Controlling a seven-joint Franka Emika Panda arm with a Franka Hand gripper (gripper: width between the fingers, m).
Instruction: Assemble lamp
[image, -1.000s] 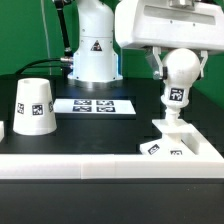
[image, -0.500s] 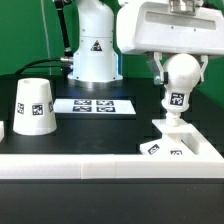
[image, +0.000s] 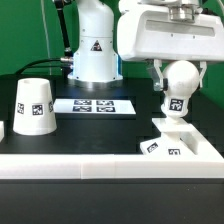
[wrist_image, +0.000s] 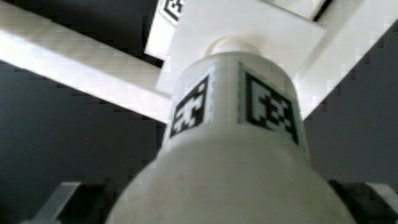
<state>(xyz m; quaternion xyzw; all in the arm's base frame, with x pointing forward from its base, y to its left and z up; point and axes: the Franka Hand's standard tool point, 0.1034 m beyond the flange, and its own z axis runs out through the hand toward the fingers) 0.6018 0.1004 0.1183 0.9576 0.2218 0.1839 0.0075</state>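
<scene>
Hanging head-up with a slight tilt, the bulb (image: 178, 92) is clamped by its round head between the fingers (image: 157, 74) of the gripper (image: 180, 72). The jaws are closed only as far as the head's width allows, and nothing else is held. The tagged stem is left free below the fingers and is pointed down at the base (image: 176, 143). The base is set flat on the table (image: 110, 128) at the exterior view's right, directly under the gripper. The stem's lower end is seen down in the raised middle of the base.

In the wrist view the bulb (wrist_image: 222, 130) fills the middle, with two tags on its stem. Its narrow end is down in the white base (wrist_image: 294, 35), and a dark finger (wrist_image: 61, 198) is glimpsed at either side.

The shade (image: 34, 106) is stood wide end down at the exterior view's left, well apart from the bulb and base. The marker board (image: 95, 105) is laid flat between the shade and the base, farther back. Behind it the arm's pedestal (image: 93, 52) is seen. A white wall (image: 90, 164) is run along the table's near edge, and the base is tucked just behind it. Nothing is placed between the bulb and the base.
</scene>
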